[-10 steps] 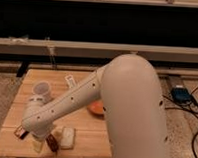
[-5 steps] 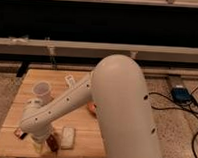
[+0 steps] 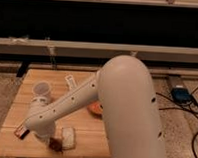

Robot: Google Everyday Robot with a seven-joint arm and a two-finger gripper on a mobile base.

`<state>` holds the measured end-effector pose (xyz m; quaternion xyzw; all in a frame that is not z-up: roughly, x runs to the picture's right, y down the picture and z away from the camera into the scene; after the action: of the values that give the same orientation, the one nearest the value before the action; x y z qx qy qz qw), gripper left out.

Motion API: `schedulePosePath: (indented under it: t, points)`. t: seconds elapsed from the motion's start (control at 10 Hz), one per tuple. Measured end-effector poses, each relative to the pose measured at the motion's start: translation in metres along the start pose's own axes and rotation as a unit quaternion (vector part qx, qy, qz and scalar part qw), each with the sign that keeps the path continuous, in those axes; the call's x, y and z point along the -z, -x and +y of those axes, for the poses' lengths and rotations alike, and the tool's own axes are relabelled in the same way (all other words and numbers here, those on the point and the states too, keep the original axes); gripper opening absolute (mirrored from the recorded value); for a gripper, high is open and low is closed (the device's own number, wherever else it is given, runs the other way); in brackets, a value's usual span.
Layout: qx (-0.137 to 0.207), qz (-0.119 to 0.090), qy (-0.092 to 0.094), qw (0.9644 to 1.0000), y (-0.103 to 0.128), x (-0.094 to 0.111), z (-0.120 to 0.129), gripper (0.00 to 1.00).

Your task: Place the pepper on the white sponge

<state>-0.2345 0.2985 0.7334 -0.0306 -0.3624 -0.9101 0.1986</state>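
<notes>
**Mia:** Where is the pepper (image 3: 55, 144)?

**Sam:** In the camera view it is a small dark red thing near the front edge of the wooden table (image 3: 22, 102). It sits just beside the left end of the white sponge (image 3: 68, 138). It is not on top yet.

**Mia:** And the gripper (image 3: 46, 139)?

**Sam:** It is down low at the end of the long white arm (image 3: 71, 104), right next to the pepper. I cannot tell if it is open or closed, or if it has the pepper.

**Mia:** How will the pepper feel to hold?

**Sam:** I think it is very light, and a bit shiny, so it could slip. It is thin and bent. I would pinch it in the middle, across the thin way, and not too hard. The sponge looks soft, so the pepper should just rest there.

**Mia:** What else is there?

**Sam:** A white cup (image 3: 42, 91), a bit of an orange bowl (image 3: 94, 109) and a dark bar (image 3: 21, 133) on the left.

**Mia:** What changed from half a second ago?

**Sam:** The big round part of the arm now hides a little less of the bowl. The cup has not moved.
</notes>
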Motion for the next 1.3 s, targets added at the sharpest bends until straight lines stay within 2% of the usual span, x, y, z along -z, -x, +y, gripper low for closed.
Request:
schedulePosePath:
  t: [0.6,0.9,1.3]
  points:
    - [-0.015,0.04,-0.004,0.9991,0.016,0.036,0.016,0.04]
    - [-0.031,0.049,-0.007,0.9983,0.028,0.039,0.029,0.04]
    - [-0.05,0.046,-0.009,0.9976,0.038,0.032,0.042,0.04]
